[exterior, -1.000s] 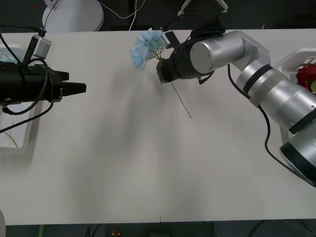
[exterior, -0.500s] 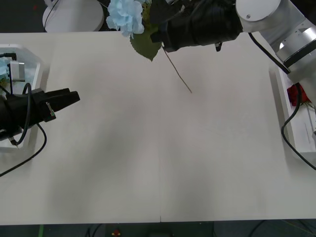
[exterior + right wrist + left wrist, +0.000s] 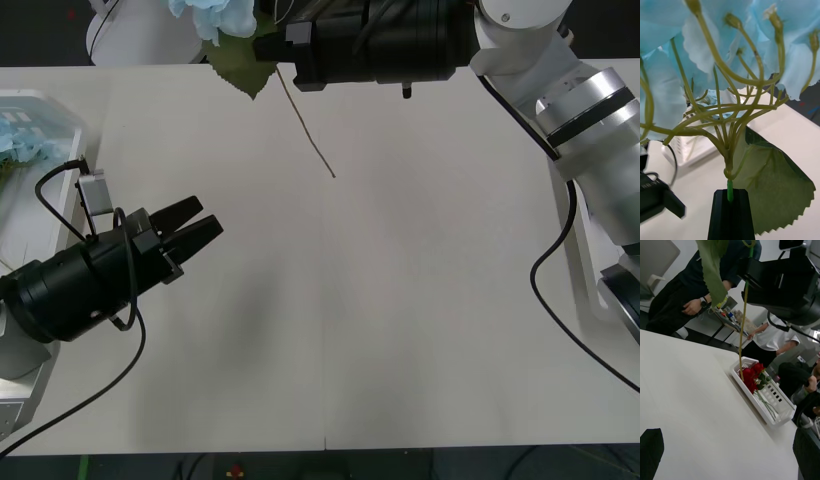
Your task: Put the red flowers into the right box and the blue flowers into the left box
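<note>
White tabletop point(image 3: 400, 300) is filling most of your front view, with a dark room behind its far edge. Your right gripper point(image 3: 730, 202) is pinching the stem of one of the blue flowers point(image 3: 212, 14) between pressed-together black fingers point(image 3: 730, 217); the bloom and its leaf point(image 3: 240, 66) are hanging clear of the table at the far edge, the thin stem trailing down. Your left gripper point(image 3: 192, 225) is hovering over the table with its fingers spread — nothing between them. More blue flowers are lying in the left box point(image 3: 55, 115). The red flowers point(image 3: 751, 375) are lying in the right box point(image 3: 778, 405).

Compared with half a second ago, the held flower is sitting further toward your left side, and the left gripper is standing further right and nearer — angled up toward the flower.
</note>
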Controlling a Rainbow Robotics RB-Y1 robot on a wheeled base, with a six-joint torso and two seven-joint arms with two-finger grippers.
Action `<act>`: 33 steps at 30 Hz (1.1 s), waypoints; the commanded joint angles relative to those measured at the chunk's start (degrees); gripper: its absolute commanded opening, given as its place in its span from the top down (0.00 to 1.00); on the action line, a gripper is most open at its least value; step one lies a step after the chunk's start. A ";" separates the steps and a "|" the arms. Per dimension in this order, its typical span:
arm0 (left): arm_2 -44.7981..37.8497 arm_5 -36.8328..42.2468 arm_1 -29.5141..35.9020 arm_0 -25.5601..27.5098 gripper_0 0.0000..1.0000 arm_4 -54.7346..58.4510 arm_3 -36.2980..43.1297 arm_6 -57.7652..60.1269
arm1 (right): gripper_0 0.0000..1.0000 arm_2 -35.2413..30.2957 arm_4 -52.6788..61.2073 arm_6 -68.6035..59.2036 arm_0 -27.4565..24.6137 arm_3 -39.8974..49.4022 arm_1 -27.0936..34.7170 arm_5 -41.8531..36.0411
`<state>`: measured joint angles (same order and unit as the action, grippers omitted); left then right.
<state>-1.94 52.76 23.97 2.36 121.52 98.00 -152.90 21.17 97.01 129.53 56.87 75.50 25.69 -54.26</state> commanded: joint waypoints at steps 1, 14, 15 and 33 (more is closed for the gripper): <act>4.84 -4.77 1.96 -1.22 0.00 2.40 0.52 -2.10 | 1.00 -0.78 2.13 2.04 -1.94 2.20 -4.07 0.56; 12.40 -16.46 -1.29 -6.75 0.00 4.51 0.52 -2.10 | 1.00 2.56 4.59 1.95 -1.94 2.29 -8.29 2.76; 12.84 -17.34 -1.55 -7.37 0.00 4.51 0.52 -2.10 | 1.00 3.26 5.20 1.95 -1.94 2.29 -8.38 3.81; 13.46 -20.94 -2.96 -10.18 1.00 4.51 0.44 -2.10 | 1.00 7.48 6.52 1.51 -2.11 2.81 -9.43 10.58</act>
<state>10.83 32.67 21.92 -6.19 125.19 97.96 -152.90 28.58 103.21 129.65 54.70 75.71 17.96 -44.37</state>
